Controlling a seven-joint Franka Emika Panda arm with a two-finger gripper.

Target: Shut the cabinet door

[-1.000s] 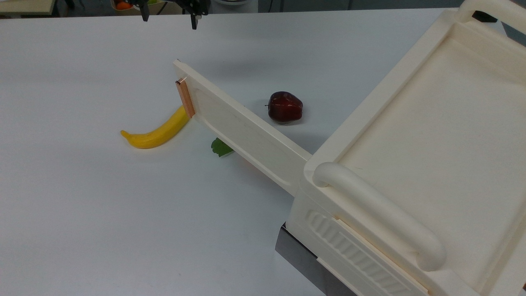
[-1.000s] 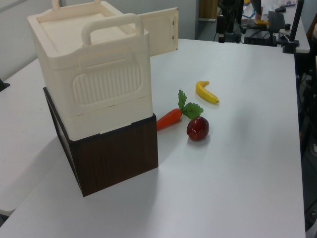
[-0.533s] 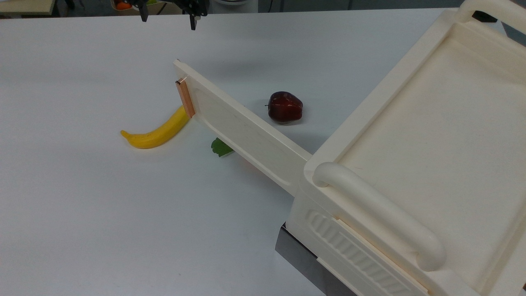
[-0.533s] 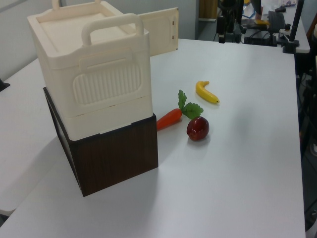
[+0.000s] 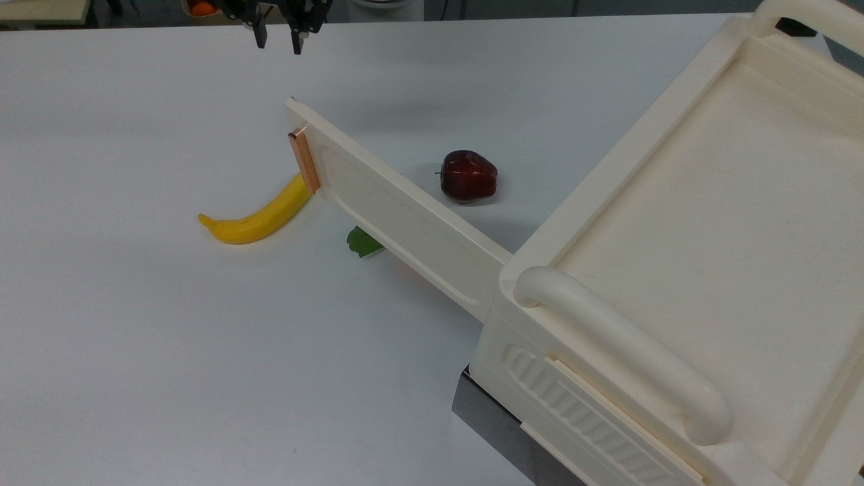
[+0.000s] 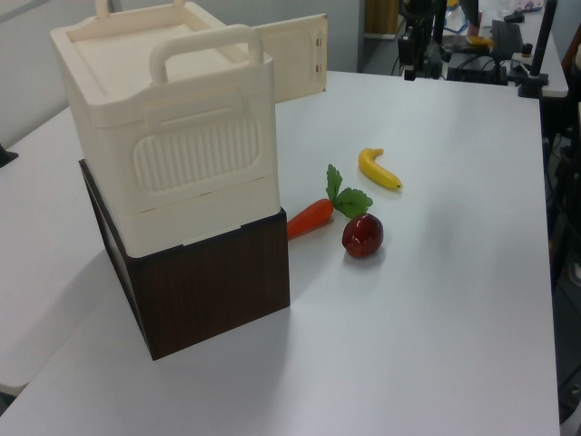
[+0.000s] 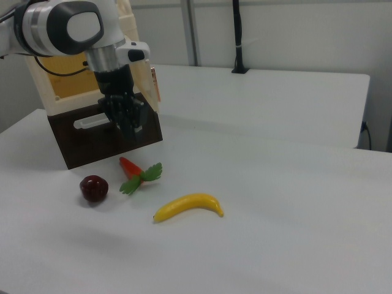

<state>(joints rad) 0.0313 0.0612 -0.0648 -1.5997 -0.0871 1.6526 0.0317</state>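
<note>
The cabinet [image 5: 709,236] is a big cream-white box with a recessed tray top and thick bar handles, at the top view's right. Its cabinet door [image 5: 398,223] swings out open toward the table's middle, with a copper strip [image 5: 304,160] on its free end. The door [image 6: 295,59] also shows behind the cabinet [image 6: 172,136] in the left view. My gripper [image 5: 278,39] hangs above the table's far edge, beyond the door's free end and apart from it. Its two black fingers are open with a narrow gap and hold nothing. In the right view the gripper [image 7: 130,127] hangs in front of the door [image 7: 150,86].
A banana [image 5: 260,214] lies by the door's free end, a dark red apple [image 5: 468,176] behind the door, and a carrot [image 6: 310,216] with green leaves [image 5: 362,241] partly under it. The cabinet rests on a dark wooden base [image 6: 209,291]. White table [image 5: 135,337] spreads to the top view's left.
In the top view the two fingertips stand much closer together than a second ago and their midpoint stays in about the same place. The door, fruits and cabinet have not moved.
</note>
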